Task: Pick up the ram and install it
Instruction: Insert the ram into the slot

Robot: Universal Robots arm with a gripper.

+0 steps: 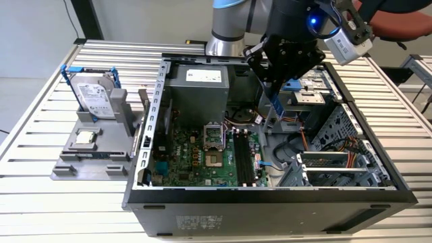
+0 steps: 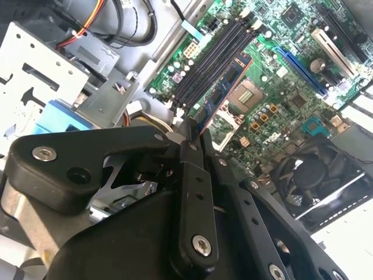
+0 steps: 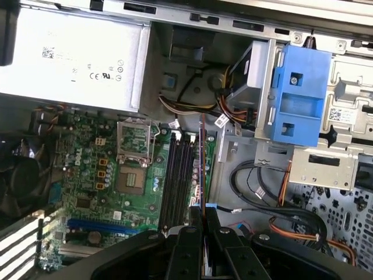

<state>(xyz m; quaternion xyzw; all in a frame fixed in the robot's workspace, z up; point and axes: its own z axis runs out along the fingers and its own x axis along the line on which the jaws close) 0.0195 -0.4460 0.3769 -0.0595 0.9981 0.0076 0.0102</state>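
My gripper (image 1: 275,93) is shut on the ram (image 1: 277,107), a thin blue circuit stick that hangs down from the fingertips inside the open computer case (image 1: 145,152). In the second wrist view the ram (image 2: 224,87) juts out from the gripper (image 2: 192,129) over the green motherboard (image 2: 280,76), close beside the black memory slots (image 2: 213,58). In the first wrist view the ram (image 3: 202,163) shows edge-on from the gripper (image 3: 204,211), along the side of the slots (image 3: 175,181) nearest the cables. In the exterior view it hangs above the slots (image 1: 244,157), not touching them.
A silver power supply (image 1: 199,83) fills the case's far end, next to a blue drive bracket (image 3: 300,93) and loose cables (image 3: 256,192). The bare CPU socket (image 3: 133,175) and a fan (image 2: 320,175) flank the slots. A hard drive in a blue frame (image 1: 94,98) stands outside on a grey stand.
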